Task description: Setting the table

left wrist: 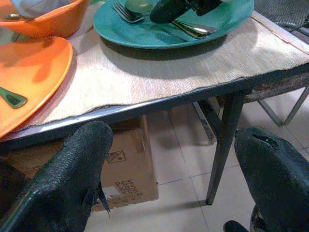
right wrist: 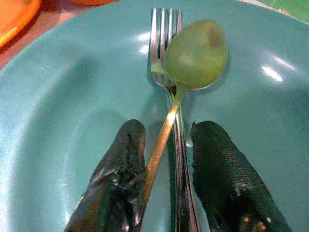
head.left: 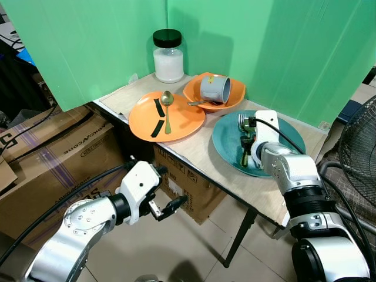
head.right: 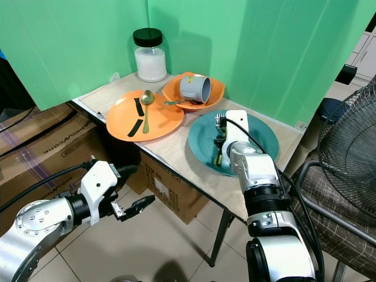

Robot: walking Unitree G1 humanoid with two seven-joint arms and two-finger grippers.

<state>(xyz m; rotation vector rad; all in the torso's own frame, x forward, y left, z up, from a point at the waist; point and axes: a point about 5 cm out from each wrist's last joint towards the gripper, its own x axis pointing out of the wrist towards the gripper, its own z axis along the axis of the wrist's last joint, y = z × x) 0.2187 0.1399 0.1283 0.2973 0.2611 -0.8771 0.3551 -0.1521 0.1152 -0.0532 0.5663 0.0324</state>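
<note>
A teal plate point(head.left: 285, 132) lies at the table's near right with a silver fork point(right wrist: 164, 43) and a gold spoon point(right wrist: 195, 53) side by side in it. My right gripper point(right wrist: 166, 128) rests low on the plate, its two fingers open on either side of the handles. To the left, an orange plate point(head.left: 185, 120) carries another gold spoon point(head.left: 167, 111) and two black strips point(head.left: 157, 128). Behind it is an orange bowl point(head.left: 235, 93) holding a grey cup point(head.left: 214, 88) on its side. My left gripper point(head.left: 167, 207) hangs open and empty below the table's front edge.
A white-filled jar point(head.left: 168, 56) with a black lid stands at the back against the green backdrop. Cardboard boxes sit on the floor at the left point(head.left: 53, 153) and under the table point(head.left: 182, 182). A fan point(head.left: 358, 147) stands at the right.
</note>
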